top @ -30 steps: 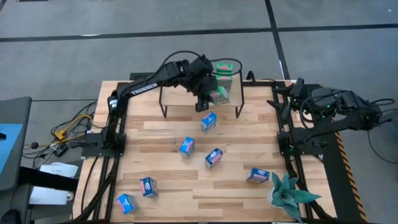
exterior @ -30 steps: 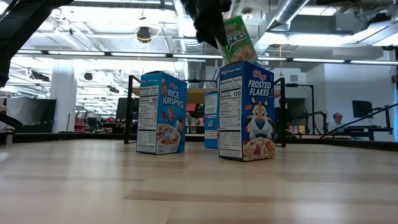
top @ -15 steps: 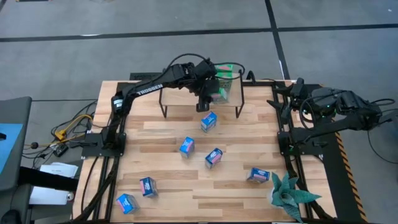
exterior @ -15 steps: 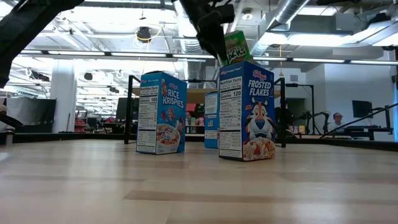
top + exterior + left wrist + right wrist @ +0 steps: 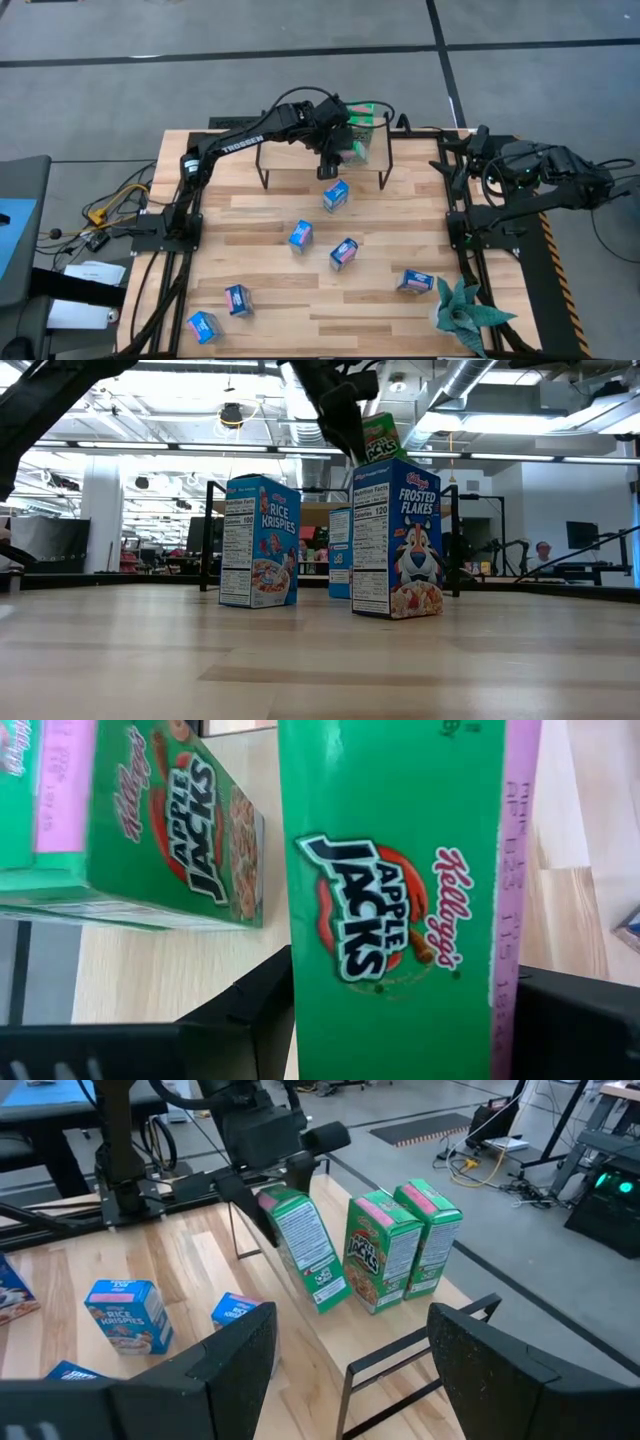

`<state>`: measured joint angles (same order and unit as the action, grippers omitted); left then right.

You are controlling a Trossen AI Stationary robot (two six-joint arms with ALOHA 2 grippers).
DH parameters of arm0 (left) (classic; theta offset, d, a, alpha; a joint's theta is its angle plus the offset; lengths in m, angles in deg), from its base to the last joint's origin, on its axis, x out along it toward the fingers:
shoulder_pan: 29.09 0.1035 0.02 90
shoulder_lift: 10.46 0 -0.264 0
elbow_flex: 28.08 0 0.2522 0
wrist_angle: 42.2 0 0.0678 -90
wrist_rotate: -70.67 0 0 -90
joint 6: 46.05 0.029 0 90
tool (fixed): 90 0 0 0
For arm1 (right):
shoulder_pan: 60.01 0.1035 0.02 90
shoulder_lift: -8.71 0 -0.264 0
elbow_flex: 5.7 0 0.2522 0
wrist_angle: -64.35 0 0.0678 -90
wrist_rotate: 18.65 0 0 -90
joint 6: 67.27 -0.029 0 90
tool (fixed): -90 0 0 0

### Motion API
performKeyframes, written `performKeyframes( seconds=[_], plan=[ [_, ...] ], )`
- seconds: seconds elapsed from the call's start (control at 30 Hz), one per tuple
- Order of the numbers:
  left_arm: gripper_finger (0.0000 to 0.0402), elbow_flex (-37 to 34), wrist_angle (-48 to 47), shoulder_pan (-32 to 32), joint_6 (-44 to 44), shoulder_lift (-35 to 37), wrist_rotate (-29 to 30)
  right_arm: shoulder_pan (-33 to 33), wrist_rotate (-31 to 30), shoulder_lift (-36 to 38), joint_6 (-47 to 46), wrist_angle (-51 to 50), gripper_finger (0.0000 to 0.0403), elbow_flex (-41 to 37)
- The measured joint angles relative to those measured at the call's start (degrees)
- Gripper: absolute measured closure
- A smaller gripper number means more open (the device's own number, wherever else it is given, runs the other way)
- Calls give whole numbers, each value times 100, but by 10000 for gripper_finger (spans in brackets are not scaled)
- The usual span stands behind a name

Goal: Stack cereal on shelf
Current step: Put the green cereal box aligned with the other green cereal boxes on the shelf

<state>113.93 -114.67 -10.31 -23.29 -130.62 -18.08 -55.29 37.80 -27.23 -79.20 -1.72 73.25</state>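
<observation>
Green Apple Jacks box (image 5: 305, 1250) is tilted over the shelf (image 5: 330, 1342) top, lower end at the board, clamped between the fingers of the left gripper (image 5: 338, 148), which is partly closed on it. Two more green boxes (image 5: 400, 1245) stand upright just beside it on the shelf, toward the far right corner of the bench (image 5: 260, 290). Six blue boxes (image 5: 336, 194) lie scattered over the bench. Right gripper (image 5: 345, 1350) waits at the right edge, fingers spread wide, holding nothing. Teal plant (image 5: 464, 315) sits at the near right corner.
</observation>
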Motion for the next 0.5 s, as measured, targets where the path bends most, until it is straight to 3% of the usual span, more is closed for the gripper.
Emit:
performKeyframes(
  seconds=[0.5],
  plan=[
    [232,0,-97,24,103,0,76,-1,1,0,-6,-2,117,0]
  ],
)
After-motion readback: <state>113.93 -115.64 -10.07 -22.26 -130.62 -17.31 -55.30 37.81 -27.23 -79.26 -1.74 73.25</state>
